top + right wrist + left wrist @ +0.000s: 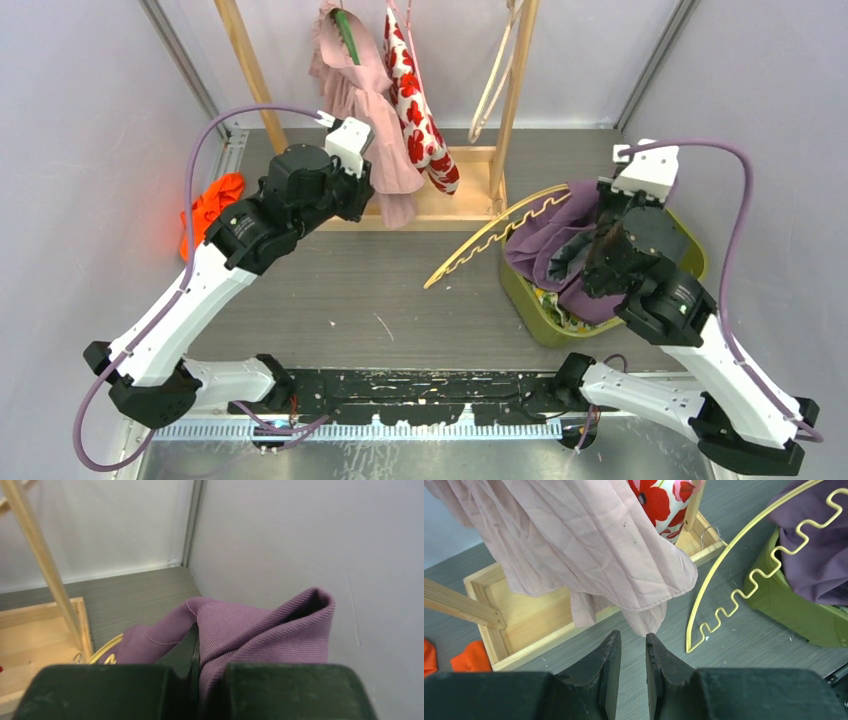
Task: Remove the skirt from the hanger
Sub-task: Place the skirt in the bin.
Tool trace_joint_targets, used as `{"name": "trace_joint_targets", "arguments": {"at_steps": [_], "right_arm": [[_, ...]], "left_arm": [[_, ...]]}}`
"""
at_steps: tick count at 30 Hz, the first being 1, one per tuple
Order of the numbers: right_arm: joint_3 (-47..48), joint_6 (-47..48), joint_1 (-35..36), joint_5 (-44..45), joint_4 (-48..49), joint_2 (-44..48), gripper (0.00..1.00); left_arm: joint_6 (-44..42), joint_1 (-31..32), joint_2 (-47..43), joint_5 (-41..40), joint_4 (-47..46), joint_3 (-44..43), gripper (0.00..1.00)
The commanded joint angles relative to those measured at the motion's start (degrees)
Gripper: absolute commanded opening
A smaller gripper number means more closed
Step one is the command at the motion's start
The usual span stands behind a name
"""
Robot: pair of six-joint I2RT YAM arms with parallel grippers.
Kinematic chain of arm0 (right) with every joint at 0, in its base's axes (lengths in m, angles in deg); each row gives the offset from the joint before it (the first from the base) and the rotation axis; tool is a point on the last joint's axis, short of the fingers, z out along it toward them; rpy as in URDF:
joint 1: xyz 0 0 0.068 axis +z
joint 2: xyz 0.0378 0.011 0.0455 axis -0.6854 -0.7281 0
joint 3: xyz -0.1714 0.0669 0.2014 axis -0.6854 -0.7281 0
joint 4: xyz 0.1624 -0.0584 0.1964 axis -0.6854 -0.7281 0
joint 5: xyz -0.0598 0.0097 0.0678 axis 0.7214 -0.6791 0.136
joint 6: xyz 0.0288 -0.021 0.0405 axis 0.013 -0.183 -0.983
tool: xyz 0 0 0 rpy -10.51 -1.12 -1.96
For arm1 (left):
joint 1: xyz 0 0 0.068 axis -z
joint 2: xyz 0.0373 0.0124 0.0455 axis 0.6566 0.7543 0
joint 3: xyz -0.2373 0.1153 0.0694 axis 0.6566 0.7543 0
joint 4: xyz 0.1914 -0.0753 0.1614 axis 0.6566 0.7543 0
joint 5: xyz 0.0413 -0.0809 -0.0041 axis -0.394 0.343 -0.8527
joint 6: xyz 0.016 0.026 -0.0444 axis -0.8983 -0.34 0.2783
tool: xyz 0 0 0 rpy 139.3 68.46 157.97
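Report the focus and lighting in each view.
Top view: even, soft light, sharp across the table, only faint shadows under the arms. Left wrist view: pink garment and yellow hanger crisp, the left fingers dark and featureless. Right wrist view: purple skirt ribbing sharp, the right fingers below an unlit, blurred mass.

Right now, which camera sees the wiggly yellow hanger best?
The top camera: the thin yellow wavy-edged hanger shows nearly whole, one end tucked under the purple ribbed skirt. The left wrist view shows it bigger but cut off; the right wrist view catches only a sliver.
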Motion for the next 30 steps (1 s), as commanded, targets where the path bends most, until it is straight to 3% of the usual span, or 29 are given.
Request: {"name": "trace_joint_targets", "arguments": {"at_steps": [1,4,7,9,17,30], "right_arm": [[2.14,-8.86,-0.11,8.88,-4.31,6.86,0.01],[3.52,-15.22,-0.1,13.83,-14.93,9.73,0.01],[6.57,-33.32,-0.12,15.92,-34.05,13.13,0.01],[6.84,-39.84,-0.1,16.15,-41.6,14.73,0.01],[4.38,-44.37,-0.05,11.34,-48.63,10.45,0.0],[3.79,-40.74,-0.08,1.87,-45.59,3.4,0.01]], "left_arm": [[-1.22,-0.06,-0.27,-0.39,0.2,-1.95,0.25],[-0.89,-0.05,0.6,0.77,0.2,-2.87,0.25],[-0.38,-0.1,1.56,2.25,-0.7,-3.45,0.25],[-0.05,-0.05,2.51,3.35,-0.89,-4.13,0.25],[0.74,-0.06,3.3,4.85,-1.17,-4.5,0.24],[0.52,-0.09,2.43,3.61,-1.35,-2.62,0.24]]}}
